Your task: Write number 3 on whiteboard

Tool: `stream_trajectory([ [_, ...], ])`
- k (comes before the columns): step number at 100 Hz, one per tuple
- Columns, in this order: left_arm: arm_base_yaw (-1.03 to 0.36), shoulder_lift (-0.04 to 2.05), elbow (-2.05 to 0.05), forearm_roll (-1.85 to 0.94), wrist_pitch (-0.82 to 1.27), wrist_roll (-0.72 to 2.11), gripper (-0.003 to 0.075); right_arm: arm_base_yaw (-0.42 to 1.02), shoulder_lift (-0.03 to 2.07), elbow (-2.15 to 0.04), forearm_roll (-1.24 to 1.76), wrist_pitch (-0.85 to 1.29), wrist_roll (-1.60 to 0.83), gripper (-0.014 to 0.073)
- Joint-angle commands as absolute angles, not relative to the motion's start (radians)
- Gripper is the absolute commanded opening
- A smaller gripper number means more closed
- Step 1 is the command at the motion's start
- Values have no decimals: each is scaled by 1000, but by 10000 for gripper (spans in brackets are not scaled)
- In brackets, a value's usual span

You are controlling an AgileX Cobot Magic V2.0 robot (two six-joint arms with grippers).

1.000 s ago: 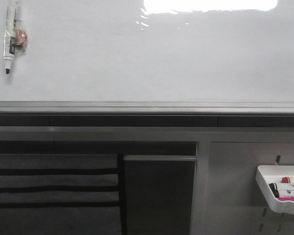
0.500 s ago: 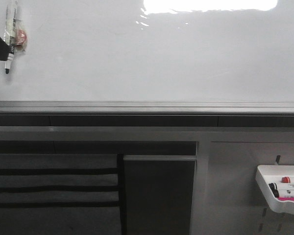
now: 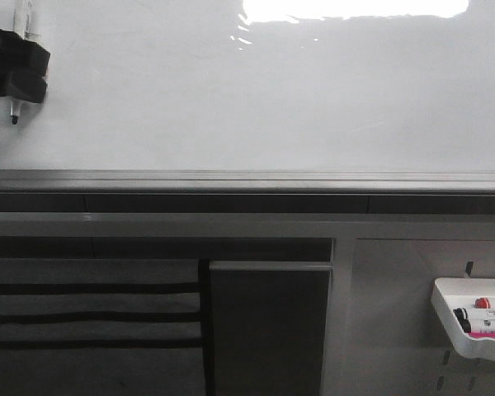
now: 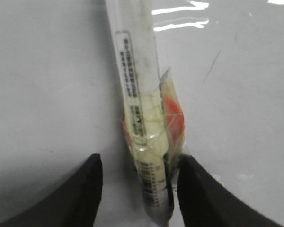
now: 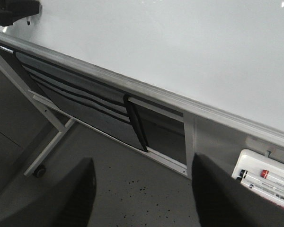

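The whiteboard [image 3: 272, 99] fills the upper front view, glossy white with glare at the top. No number 3 is in view on it. A white marker [image 4: 135, 85] is taped upright to the board at the far left, with a red piece [image 4: 173, 116] under the tape. Only its dark tip [image 3: 14, 115] and top end show in the front view. My left gripper [image 3: 21, 70] covers the marker's middle. In the left wrist view this gripper [image 4: 139, 163] is open, its fingers on either side of the marker's lower end, one finger close against the tape. My right gripper [image 5: 143, 163] hangs open over the floor.
The board's grey metal lower edge [image 3: 247, 180] runs across the view. Below it are grey fabric pockets [image 3: 91, 322] and a perforated panel [image 3: 396, 313] bearing a white tray [image 3: 445, 309] of markers. A stand leg with a caster [image 5: 39, 172] rests on the floor.
My left gripper came in from the left edge and moved right over the taped marker, hiding its middle. The marker has not moved.
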State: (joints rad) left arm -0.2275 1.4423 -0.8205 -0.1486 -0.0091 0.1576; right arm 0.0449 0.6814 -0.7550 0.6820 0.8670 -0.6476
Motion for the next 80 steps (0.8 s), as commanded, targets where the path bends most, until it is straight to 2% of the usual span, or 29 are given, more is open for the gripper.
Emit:
stream_trajectory([
  [1,-237,1427,-854,-156,-99,159,251,40,684,-786,719,829,-660,397],
  [22,-239,1425,-854,-156,-91,159,118,40,684,-786,719,829,-660,397],
  [40,-239,1364,-854,-156,-9,159,43,40,684,-786,719,829,-660,397],
  [61,-239,1211,-855,-154,197,161,-15,40,684,-786,719,809,-660,397],
  [80,-290,1084,-923,-162,550,314,-20,40,718,-829,719,875,-660,397],
])
